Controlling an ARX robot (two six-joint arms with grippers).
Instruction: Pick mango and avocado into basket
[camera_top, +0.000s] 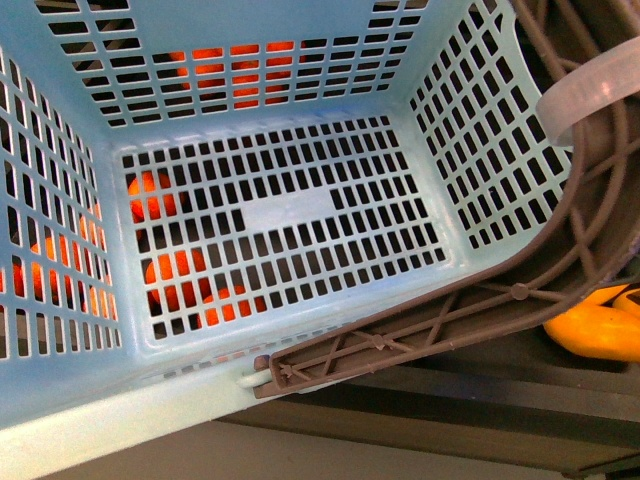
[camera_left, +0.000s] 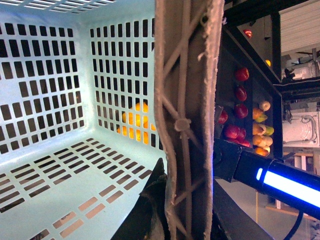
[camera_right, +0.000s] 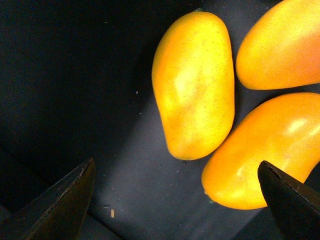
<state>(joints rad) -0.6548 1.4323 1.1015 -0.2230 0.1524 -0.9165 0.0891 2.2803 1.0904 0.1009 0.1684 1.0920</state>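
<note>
The basket fills the front view, tipped toward the camera. Orange-red shapes show through the slots in its pale teal walls and floor. Its brown lattice handle curves along the right side, with the white band above it. In the left wrist view that handle runs close past the lens, and the left gripper is clamped on it, with a dark finger against each side. The right gripper hangs spread wide, nothing between its tips, over a dark shelf surface. The mango lies on its side on that surface, outside the basket. It touches one of two other mangoes just beside it, and one fingertip overlaps that neighbour in the right wrist view.
</note>
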